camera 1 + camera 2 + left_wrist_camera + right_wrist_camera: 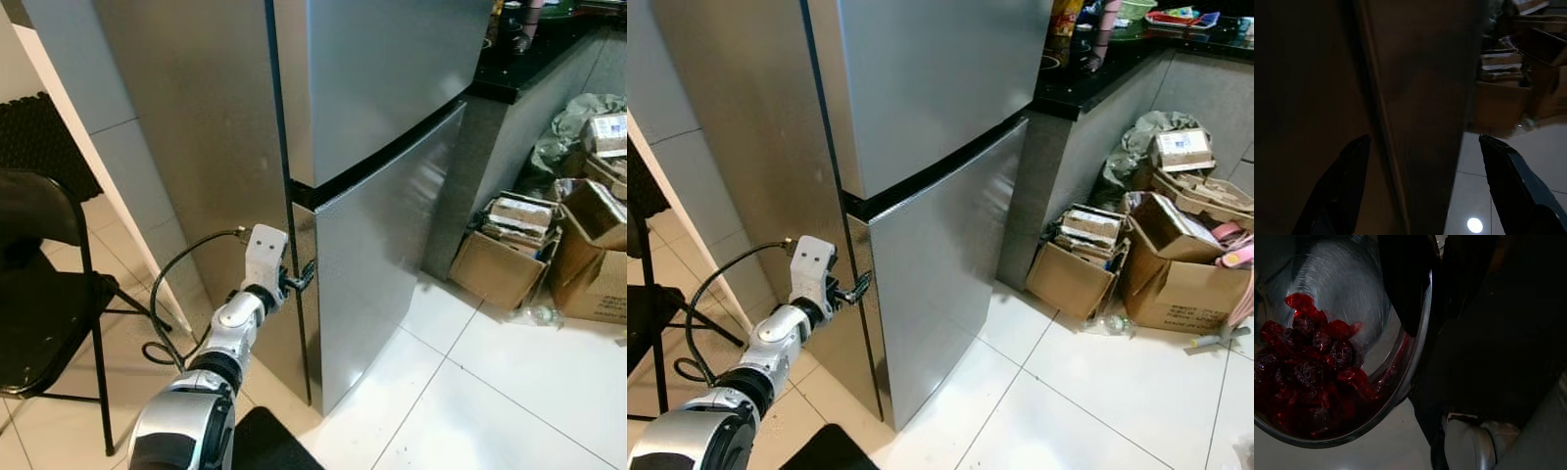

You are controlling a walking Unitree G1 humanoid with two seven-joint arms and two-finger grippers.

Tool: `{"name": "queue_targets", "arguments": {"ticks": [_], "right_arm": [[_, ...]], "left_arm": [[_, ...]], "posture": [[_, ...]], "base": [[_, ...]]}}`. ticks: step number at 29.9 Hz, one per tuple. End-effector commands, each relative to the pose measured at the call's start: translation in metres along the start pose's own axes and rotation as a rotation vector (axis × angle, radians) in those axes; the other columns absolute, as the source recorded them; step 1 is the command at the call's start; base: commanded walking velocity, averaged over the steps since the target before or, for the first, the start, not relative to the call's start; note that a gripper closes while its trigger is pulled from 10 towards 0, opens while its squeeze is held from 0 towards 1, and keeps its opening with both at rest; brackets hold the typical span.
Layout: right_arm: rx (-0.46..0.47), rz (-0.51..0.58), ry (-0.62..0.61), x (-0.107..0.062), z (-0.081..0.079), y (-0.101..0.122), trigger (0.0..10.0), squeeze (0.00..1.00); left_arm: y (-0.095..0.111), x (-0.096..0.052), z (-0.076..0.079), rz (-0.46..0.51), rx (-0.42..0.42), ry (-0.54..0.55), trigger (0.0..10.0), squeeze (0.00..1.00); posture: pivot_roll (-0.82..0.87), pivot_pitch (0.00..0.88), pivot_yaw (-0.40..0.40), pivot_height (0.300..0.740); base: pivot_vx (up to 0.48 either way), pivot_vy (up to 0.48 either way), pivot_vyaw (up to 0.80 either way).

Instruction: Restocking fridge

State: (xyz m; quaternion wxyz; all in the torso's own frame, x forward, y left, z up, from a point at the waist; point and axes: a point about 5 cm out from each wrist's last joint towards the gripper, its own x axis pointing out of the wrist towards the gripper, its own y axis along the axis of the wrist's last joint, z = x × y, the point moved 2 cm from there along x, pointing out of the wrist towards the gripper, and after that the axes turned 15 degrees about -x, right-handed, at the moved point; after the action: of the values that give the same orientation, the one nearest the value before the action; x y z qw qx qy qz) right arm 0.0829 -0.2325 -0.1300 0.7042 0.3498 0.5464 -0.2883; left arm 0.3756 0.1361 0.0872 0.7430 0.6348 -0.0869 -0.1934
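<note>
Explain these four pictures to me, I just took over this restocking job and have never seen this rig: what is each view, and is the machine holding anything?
The two wide pictures come from the humanoid's head camera, looking down at a closed steel fridge. Its silver left arm reaches out, with the left pincer at the edge of the lower fridge door. Cardboard boxes sit on the tiled floor beside the fridge, and a black folding chair stands on the robot's left.

The dark picture looks along the left pincer's open black fingers at that door edge. The last picture is from the right wrist: the right pincer grips the rim of a metal bowl holding red wrapped pieces.
</note>
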Motion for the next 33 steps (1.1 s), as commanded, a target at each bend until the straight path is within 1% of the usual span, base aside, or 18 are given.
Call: {"name": "queue_targets", "arguments": {"ticks": [1,4,8,16,18,22,26,27,29,30,33], "right_arm": [[-0.015,0.009,-0.021,-0.001,0.004,-0.001,10.0,0.00],[-0.009,0.001,-0.019,-0.002,0.000,-0.008,10.0,0.00],[-0.006,-0.005,-0.014,-0.002,-0.003,-0.011,10.0,0.00],[0.004,0.001,-0.008,-0.002,-0.010,-0.013,10.0,0.00],[0.004,0.003,-0.008,-0.002,-0.010,-0.014,10.0,0.00],[0.003,0.004,-0.010,-0.002,-0.011,-0.015,10.0,0.00],[0.002,0.001,-0.012,-0.003,-0.012,-0.018,10.0,0.00],[0.002,0.000,-0.017,-0.003,-0.011,-0.019,10.0,0.00],[0.001,0.000,-0.019,-0.003,-0.011,-0.019,10.0,0.00],[-0.003,-0.001,-0.028,-0.003,-0.010,-0.020,10.0,0.00],[-0.008,0.000,-0.036,-0.003,-0.009,-0.020,10.0,0.00]], "left_arm": [[0.004,0.003,0.001,-0.014,0.016,-0.011,10.0,0.00],[0.007,0.005,0.000,-0.024,0.028,-0.018,10.0,0.00],[0.009,0.007,0.001,-0.030,0.030,-0.025,10.0,0.00],[0.014,0.011,0.003,-0.045,0.043,-0.019,10.0,0.00],[0.014,0.011,0.001,-0.049,0.041,-0.008,10.0,0.00],[0.016,0.012,0.000,-0.047,0.011,0.010,10.0,0.00],[0.014,0.013,0.001,-0.058,-0.016,0.016,10.0,0.00],[0.010,0.012,0.002,-0.063,-0.042,0.016,10.0,0.00],[0.008,0.012,0.003,-0.065,-0.054,0.017,10.0,0.00],[-0.001,0.010,0.006,-0.084,-0.074,0.016,10.0,0.00],[-0.011,0.008,0.010,-0.106,-0.101,0.005,10.0,0.00]], "posture": [[-0.06,0.000,0.020,0.740],[-0.07,0.000,0.035,0.740],[-0.07,0.000,0.040,0.740],[-0.09,0.000,0.049,0.740],[-0.09,0.000,0.049,0.740],[-0.10,0.004,0.049,0.740],[-0.10,0.017,0.048,0.740],[-0.10,0.022,0.046,0.740],[-0.10,0.022,0.046,0.740],[-0.11,0.028,0.048,0.740],[-0.11,0.030,0.046,0.740]], "base": [[0.000,0.000,0.00],[0.000,0.000,0.00],[0.000,0.000,0.00],[0.000,0.000,0.00],[0.000,0.000,0.00],[0.000,0.000,0.00],[0.000,0.000,0.00],[0.000,0.000,0.00],[0.000,0.000,0.00],[0.000,0.000,0.00],[0.000,0.000,0.00]]}}
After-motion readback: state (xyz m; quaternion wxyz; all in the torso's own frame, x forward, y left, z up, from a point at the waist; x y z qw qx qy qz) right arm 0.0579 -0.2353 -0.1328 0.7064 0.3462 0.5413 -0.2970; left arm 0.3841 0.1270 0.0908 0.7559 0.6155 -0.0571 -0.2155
